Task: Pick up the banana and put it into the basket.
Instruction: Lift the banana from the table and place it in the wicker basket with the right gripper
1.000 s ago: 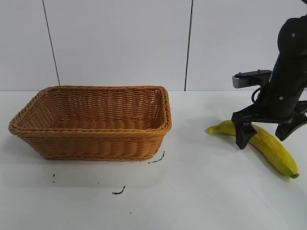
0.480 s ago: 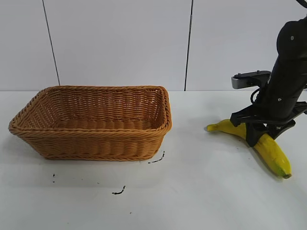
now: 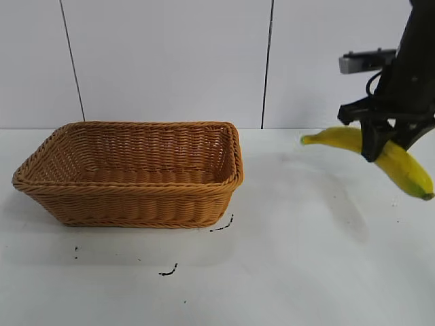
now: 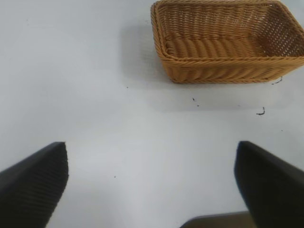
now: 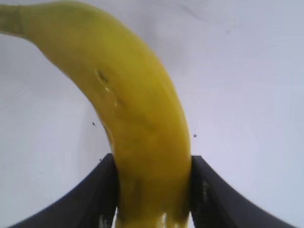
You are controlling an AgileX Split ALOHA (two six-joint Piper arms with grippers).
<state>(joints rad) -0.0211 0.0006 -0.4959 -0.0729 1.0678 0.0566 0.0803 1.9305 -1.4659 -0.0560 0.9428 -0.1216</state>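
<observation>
Right gripper [image 3: 378,146] clenched on banana [image 3: 401,168], held above table [image 3: 285,258], well right of basket [image 3: 129,173]; left gripper [image 4: 152,190] jaws released

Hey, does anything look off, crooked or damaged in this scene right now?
Nothing serious. The long curved yellow banana hangs tilted in the right tool, lifted off the white table. A few small black marks dot the table before the tan woven wicker basket, which sits upright and looks intact. The left tool is open, away from the work.
</observation>
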